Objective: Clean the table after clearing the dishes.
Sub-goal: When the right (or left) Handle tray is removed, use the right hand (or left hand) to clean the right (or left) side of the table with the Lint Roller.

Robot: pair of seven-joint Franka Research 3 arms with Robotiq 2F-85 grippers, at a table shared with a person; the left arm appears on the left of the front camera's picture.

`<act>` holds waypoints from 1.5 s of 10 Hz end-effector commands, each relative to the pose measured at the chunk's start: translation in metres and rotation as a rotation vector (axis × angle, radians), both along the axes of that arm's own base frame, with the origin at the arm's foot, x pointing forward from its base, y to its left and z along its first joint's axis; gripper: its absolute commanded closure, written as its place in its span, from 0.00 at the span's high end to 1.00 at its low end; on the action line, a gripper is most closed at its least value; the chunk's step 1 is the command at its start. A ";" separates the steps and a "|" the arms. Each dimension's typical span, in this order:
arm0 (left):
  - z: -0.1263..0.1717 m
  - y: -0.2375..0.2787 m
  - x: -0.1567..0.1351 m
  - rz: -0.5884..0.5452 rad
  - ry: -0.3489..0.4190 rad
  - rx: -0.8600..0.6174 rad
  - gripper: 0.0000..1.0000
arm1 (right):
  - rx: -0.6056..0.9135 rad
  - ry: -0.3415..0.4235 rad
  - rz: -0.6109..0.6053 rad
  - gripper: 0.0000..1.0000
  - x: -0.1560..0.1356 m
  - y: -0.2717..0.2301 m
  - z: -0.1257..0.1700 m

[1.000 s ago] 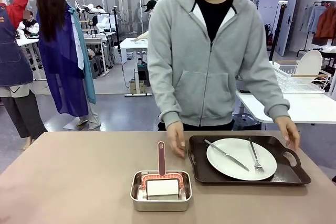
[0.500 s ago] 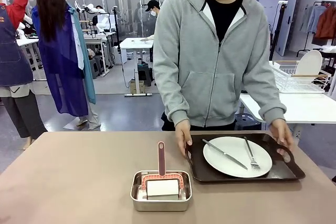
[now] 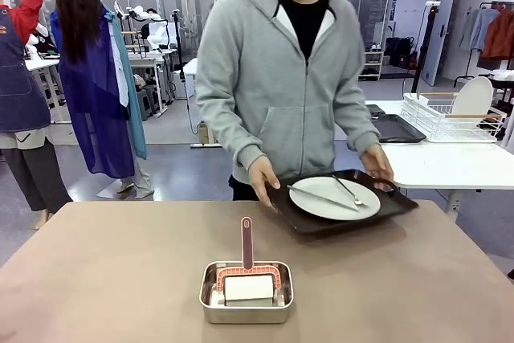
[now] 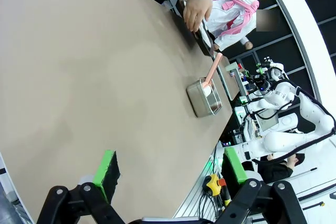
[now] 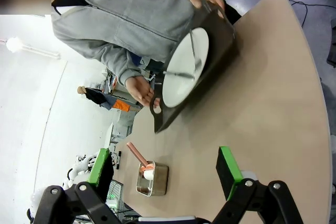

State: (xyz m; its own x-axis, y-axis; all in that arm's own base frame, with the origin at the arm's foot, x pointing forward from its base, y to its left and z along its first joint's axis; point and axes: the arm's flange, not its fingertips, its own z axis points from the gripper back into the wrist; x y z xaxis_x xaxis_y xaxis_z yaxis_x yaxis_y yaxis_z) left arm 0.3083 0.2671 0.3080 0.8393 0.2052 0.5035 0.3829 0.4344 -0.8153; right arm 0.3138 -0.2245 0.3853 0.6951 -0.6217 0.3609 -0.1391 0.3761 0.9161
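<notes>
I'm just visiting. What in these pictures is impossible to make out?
White block in the steel tin: front view, the tin's wall hides its lower part, so what it is stays unclear.
Tray handles: front view, the person's hands cover them.
Second tray on the white table: front view, the person's sleeve hides one end.
Tin's contents: right wrist view, too small.

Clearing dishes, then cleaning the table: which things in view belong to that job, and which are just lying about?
Job: table; lifted tray with plate, knife, fork; likely the pink-handled scrubber in its steel tin.
Lying about: white side table, wire rack, dark tray on it.
</notes>
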 end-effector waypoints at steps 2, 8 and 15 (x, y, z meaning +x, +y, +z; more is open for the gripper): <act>0.005 0.000 -0.004 0.001 0.021 0.019 1.00 | -0.110 0.000 0.049 1.00 0.019 0.020 0.033; 0.005 0.000 -0.004 0.001 0.021 0.019 1.00 | -0.720 -0.177 0.572 1.00 0.165 0.262 0.202; 0.005 0.000 -0.004 0.001 0.021 0.019 1.00 | -1.109 -0.303 1.033 1.00 0.183 0.427 0.205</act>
